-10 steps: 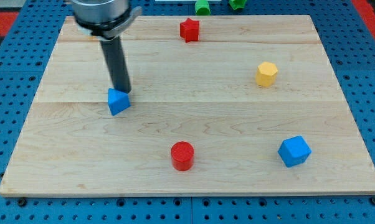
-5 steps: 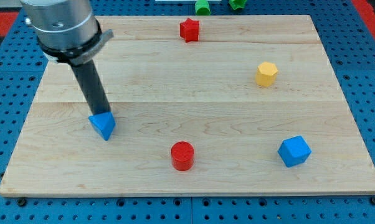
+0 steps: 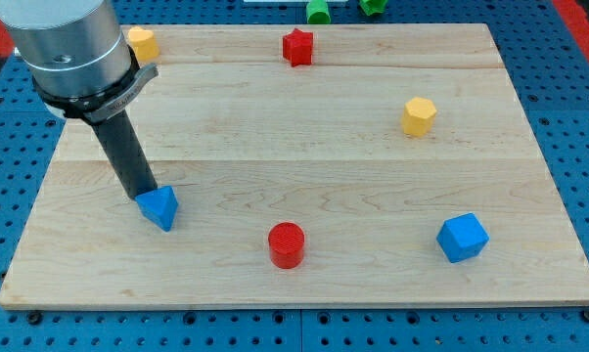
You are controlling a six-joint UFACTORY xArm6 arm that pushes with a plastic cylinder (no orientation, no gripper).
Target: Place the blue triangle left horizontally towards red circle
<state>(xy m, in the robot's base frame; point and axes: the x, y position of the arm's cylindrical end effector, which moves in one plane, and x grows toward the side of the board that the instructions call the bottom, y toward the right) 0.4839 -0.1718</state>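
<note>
My tip [image 3: 141, 195] touches the upper-left edge of the blue triangle [image 3: 159, 207], lower left on the table [image 3: 275, 137]. The red circle [image 3: 286, 244] lies to its lower right. No jaws exist on this rod.

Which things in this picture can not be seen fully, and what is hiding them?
- Yellow block, the view's top left: partly hidden behind the arm's metal housing; shape unclear.
- Two green blocks, beyond the board: cut off by the view's top edge; shapes unclear.
- My tip: meets the blue triangle at its upper left; actual contact cannot be confirmed.
</note>
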